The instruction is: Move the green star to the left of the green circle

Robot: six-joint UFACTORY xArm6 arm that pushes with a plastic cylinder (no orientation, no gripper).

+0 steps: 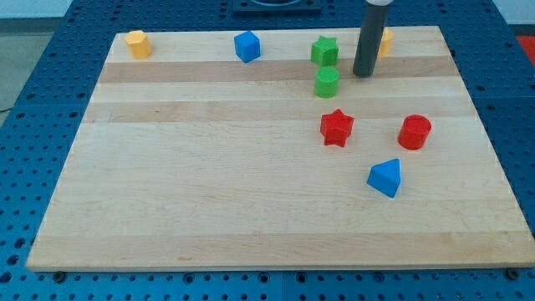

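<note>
The green star (324, 51) sits near the view's top edge of the wooden board (209, 184). The green circle (327, 82), a short cylinder, stands just below it, almost touching. My tip (363, 73) is at the end of the dark rod, to the right of both green blocks, roughly level with the gap between them, about a block's width from the green circle.
A yellow block (384, 41) is partly hidden behind the rod. A blue cube (247, 46) and a yellow block (138, 43) sit along the top edge. A red star (337, 128), red cylinder (415, 132) and blue triangle (385, 177) lie lower right.
</note>
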